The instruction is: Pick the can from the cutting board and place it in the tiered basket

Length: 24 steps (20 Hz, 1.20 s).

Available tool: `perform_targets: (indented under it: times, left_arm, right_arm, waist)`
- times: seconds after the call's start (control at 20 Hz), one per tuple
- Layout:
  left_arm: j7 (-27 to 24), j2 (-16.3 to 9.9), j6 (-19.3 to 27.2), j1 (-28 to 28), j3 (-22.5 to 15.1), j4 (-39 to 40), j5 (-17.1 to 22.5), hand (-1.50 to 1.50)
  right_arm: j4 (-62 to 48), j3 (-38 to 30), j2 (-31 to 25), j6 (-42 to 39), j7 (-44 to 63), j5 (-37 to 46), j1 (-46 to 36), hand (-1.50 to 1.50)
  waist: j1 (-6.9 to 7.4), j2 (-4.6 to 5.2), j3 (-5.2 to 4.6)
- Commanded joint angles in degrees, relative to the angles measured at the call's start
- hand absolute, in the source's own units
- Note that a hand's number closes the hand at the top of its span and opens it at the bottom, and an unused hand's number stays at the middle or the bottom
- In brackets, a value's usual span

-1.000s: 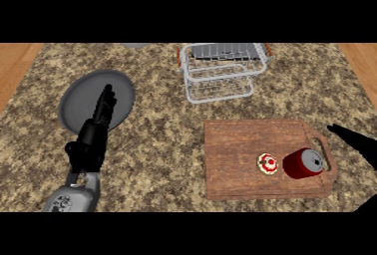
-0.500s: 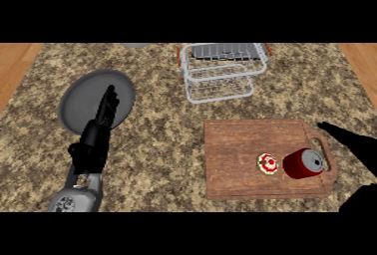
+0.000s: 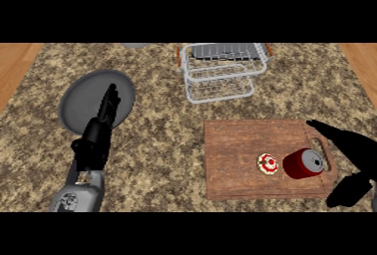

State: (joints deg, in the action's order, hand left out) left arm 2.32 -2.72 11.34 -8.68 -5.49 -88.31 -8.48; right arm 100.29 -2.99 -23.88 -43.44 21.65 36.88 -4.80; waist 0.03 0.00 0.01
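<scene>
Wooden cutting board [image 3: 243, 149] under red can [image 3: 303, 163]

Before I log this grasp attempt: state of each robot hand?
Left robot hand: open, holding nothing.
Right robot hand: open beside the can, holding nothing.

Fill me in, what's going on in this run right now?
The right hand is open at the right edge of the cutting board, fingers spread on either side of the red can lying there, not yet gripping it. A small round red item sits beside the can. The tiered basket stands farther back. The left hand is straight over a grey plate.
</scene>
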Motion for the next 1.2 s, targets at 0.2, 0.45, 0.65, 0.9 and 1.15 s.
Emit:
perform_targets:
  times: [0.2,0.45,0.65,0.9,1.15]
  left_arm:
    - [-2.1,0.6,-0.4,2.6,0.3,-1.1,-1.3,0.00]
    - [-0.3,1.7,-0.2,0.1,0.4,-0.2,-2.1,0.00]
    - [6.1,0.6,-2.5,2.1,-0.3,-7.8,-1.0,0.00]
    - [1.3,1.6,-1.5,0.1,1.0,-0.7,-2.1,0.00]
    - [2.7,2.4,-0.7,1.1,0.5,-4.0,-2.5,0.00]
  right_arm:
    - [-3.1,0.2,3.6,3.1,-2.7,3.6,0.2,-1.50]
    - [-6.6,0.2,2.6,4.6,-6.8,6.4,0.7,-1.50]
    - [-9.3,0.8,3.6,8.5,-9.9,7.8,2.2,-1.50]
    - [-6.4,2.1,9.4,8.6,-4.4,8.1,1.5,-1.50]
    - [-12.2,3.3,9.6,18.6,-9.9,13.3,3.1,1.50]
  waist:
    - [-0.03,-0.01,-0.01]
    - [-0.08,0.01,0.00]
    - [0.05,-0.02,0.01]
    - [-0.09,-0.01,-0.01]
    - [0.08,0.00,0.02]
